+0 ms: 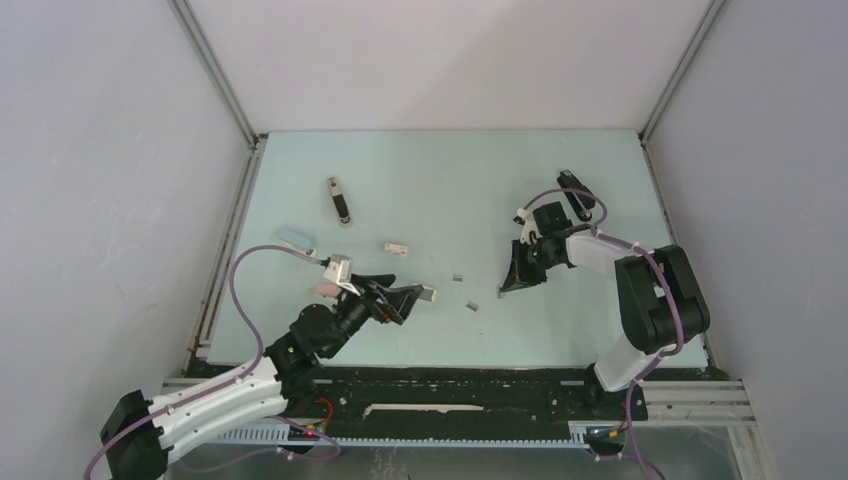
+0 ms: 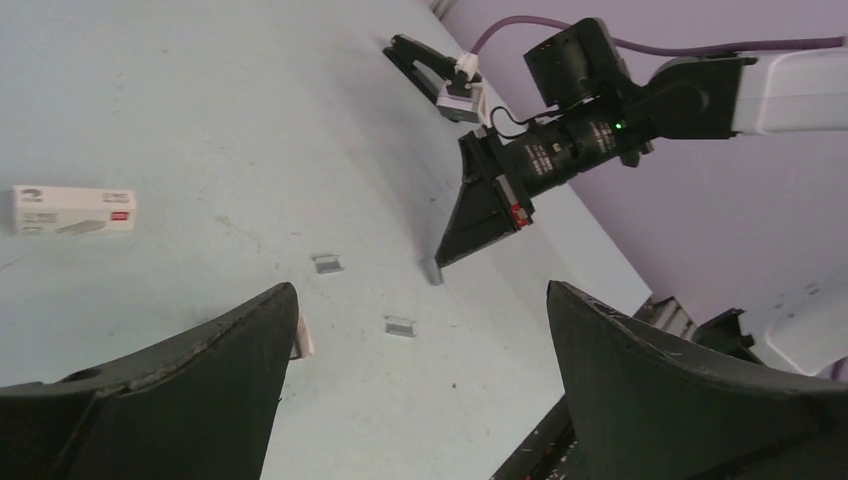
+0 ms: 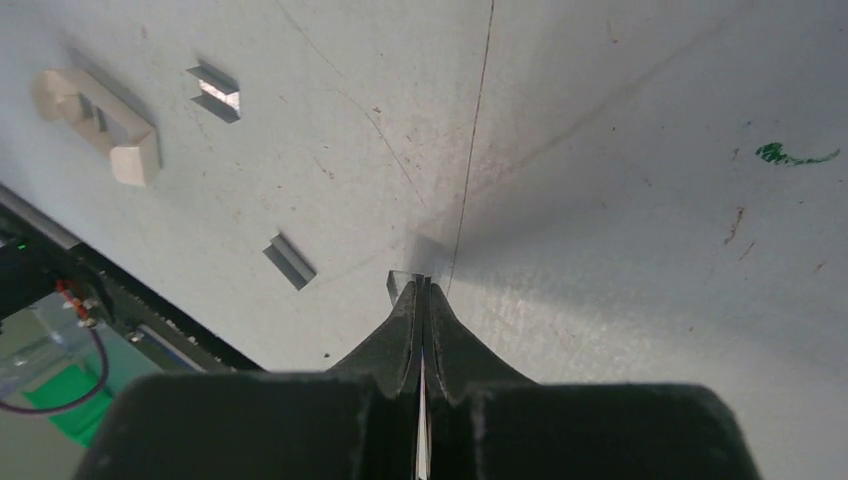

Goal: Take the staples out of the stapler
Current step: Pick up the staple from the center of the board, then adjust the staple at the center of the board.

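Left of centre in the overhead view, a small white box (image 1: 395,247) lies flat on the pale green table (image 1: 450,180). Whether it is shut or what it holds cannot be told. To its left are a pale blue piece (image 1: 293,238) and, lower down beside the left arm, something pink (image 1: 325,290). A cream plastic piece (image 1: 428,295) lies just beside the left gripper (image 1: 408,300), whose fingers stand wide apart around nothing. At upper right, the long black stapler (image 1: 575,195) lies behind the right arm, partly covered by its cable. Another long object sits alone at upper left of the table, well apart from both arms. There is one stapler and one box. The staples (image 1: 458,277) number three short grey strips, all in the lower middle. Two lie loose between the grippers — one above the other — and the third lies at the very tip of the right gripper (image 3: 420,287). That gripper points down onto the table with its fingers pressed together. The strip shows just at the left of the tips, and it cannot be told whether it is pinched or merely touched.
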Available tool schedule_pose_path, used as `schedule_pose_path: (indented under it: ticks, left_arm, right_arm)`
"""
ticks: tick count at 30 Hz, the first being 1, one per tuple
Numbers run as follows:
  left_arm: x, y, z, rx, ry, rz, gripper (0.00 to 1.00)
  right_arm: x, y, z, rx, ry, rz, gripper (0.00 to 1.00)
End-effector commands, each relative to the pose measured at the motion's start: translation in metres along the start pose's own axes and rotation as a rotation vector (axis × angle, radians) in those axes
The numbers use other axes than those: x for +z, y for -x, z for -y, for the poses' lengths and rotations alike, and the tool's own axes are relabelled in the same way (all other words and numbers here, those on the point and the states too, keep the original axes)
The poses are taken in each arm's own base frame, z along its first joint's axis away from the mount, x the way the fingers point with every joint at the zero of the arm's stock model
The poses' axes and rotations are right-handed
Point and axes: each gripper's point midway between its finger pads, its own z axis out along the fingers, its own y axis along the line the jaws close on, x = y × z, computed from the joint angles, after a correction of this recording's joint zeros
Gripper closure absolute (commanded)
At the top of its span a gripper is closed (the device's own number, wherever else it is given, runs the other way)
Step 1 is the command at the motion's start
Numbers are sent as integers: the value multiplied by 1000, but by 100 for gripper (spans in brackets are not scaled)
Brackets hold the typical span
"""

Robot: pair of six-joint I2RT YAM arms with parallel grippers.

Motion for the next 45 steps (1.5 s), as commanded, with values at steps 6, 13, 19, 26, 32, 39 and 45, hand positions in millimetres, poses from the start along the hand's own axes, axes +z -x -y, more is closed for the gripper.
schedule_pose_path:
  ticks: [6, 13, 19, 26, 32, 39, 45]
  left_arm:
    - [4, 4, 39, -145, -198, 35, 0]
    - [8, 1, 43, -155, -216, 27, 0]
    - [12, 0, 48, -170, -235, 25, 0]
    - [21, -8, 58, -212, -281, -4, 0]
    - [30, -14, 66, -261, -311, -23, 0]
    - [50, -25, 69, -384, -324, -67, 0]
    - [73, -37, 81, -474, -372, -140, 1]
  right_arm:
    - [-32, 18, -44, -70, 286, 78, 100]
    - [-37, 21, -49, -64, 326, 96, 100]
    - [-43, 23, -56, -67, 378, 104, 100]
    - [-58, 25, -74, -112, 493, 137, 100]
    - [-72, 26, -87, -162, 591, 166, 100]
    - [-85, 24, -104, -172, 715, 165, 100]
    - [-97, 22, -117, -182, 803, 167, 100]
